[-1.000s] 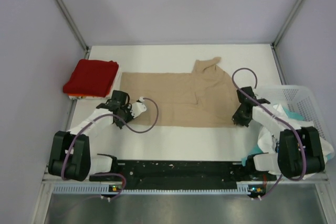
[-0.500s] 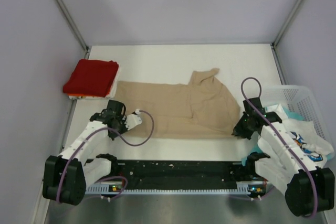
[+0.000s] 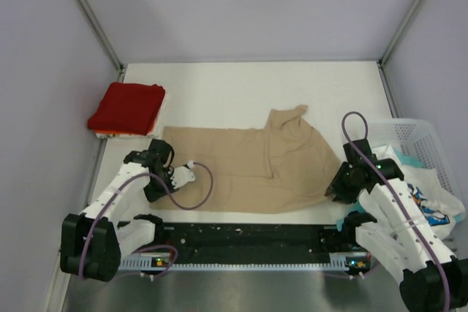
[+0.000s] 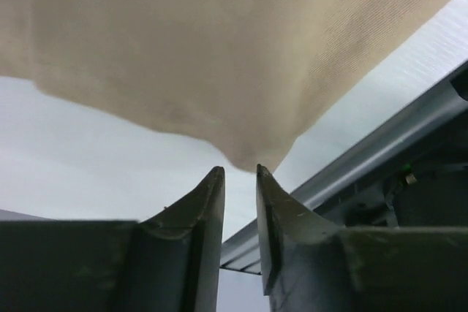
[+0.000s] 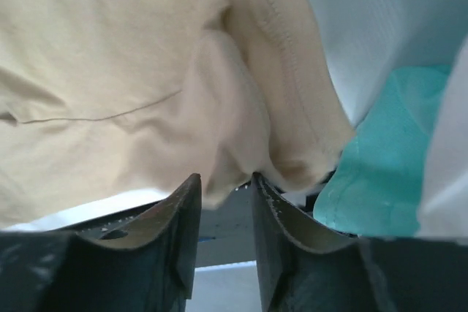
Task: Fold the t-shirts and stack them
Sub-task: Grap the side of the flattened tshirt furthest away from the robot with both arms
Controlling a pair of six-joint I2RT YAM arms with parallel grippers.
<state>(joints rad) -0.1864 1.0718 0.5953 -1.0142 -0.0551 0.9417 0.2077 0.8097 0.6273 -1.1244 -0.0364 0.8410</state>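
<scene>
A plain tan t-shirt (image 3: 241, 166) lies spread across the table, its collar end bunched up at the back (image 3: 289, 115). My left gripper (image 3: 159, 183) is opening at its near left corner; the left wrist view shows the tan cloth (image 4: 219, 49) at the gripper's tips (image 4: 240, 172). My right gripper (image 3: 335, 191) is opening at the shirt's near right corner; the right wrist view shows a tan fold (image 5: 241, 129) hanging between the tips (image 5: 224, 178). A folded red shirt (image 3: 128, 106) lies on orange and white ones at the far left.
A white mesh basket (image 3: 409, 135) stands at the right edge, with white and teal printed shirts (image 3: 424, 199) spilling out of it. Teal cloth (image 5: 380, 158) hangs close to my right gripper. The black base rail (image 3: 248, 235) runs along the near edge, just under the shirt's hem.
Both grippers have pulled back toward the near edge and dragged the tan shirt with them. Its near hem now lies at the base rail.
</scene>
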